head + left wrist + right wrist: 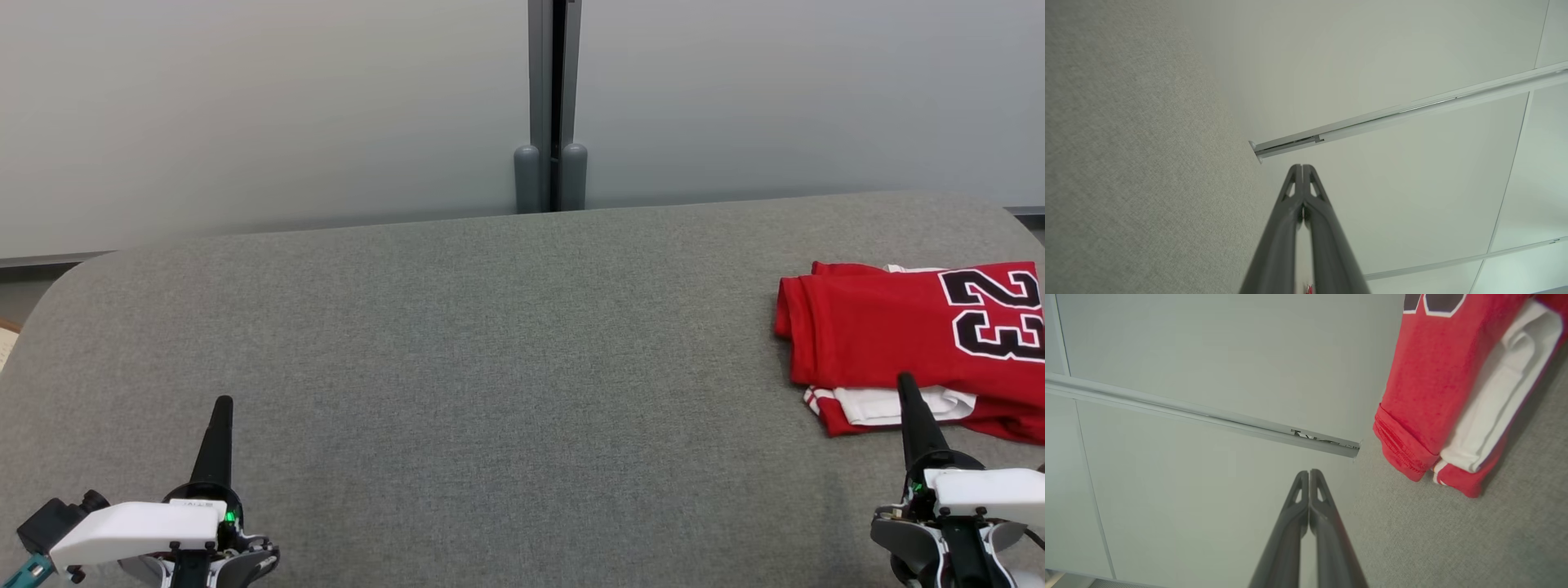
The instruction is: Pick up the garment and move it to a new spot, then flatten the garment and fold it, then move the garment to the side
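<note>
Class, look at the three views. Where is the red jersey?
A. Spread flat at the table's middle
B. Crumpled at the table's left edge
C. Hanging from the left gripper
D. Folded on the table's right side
D: the jersey lies folded on the right side of the table, just beyond the shut, empty right gripper.

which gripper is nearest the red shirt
The right gripper: it is right beside the shirt, while the left gripper is far across the grey surface.
</note>
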Available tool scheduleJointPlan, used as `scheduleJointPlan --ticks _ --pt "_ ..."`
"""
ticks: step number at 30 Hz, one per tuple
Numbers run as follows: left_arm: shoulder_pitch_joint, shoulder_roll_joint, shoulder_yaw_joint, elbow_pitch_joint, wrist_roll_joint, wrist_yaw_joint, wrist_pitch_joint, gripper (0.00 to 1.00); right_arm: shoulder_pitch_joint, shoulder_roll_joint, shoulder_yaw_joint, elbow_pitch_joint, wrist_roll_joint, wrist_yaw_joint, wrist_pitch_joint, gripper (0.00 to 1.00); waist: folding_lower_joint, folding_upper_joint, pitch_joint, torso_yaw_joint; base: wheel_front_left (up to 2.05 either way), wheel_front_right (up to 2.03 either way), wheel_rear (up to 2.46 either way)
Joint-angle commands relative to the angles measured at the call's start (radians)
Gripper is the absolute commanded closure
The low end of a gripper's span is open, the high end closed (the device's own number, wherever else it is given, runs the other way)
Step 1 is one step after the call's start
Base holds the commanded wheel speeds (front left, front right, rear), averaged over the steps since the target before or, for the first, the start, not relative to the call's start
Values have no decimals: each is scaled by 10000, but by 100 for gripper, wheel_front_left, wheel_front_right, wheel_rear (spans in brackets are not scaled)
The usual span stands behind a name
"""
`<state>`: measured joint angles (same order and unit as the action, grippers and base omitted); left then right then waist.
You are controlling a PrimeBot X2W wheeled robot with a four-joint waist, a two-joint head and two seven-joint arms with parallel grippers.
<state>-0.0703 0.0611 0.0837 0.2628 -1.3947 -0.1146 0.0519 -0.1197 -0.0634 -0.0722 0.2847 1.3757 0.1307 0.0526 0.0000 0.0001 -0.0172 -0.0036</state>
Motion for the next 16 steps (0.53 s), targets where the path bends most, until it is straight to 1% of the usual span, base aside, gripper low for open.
scheduleJointPlan --ticks 1,16 --pt "-250 45 77 -95 -235 -77 64 100 48 -18 -58 -106 238 1 71 100 0 -1 10 2 0 0 0" --pt "-333 -19 194 -139 -1111 -118 322 100 98 45 -240 -265 1203 1 326 100 0 -1 89 16 0 0 0"
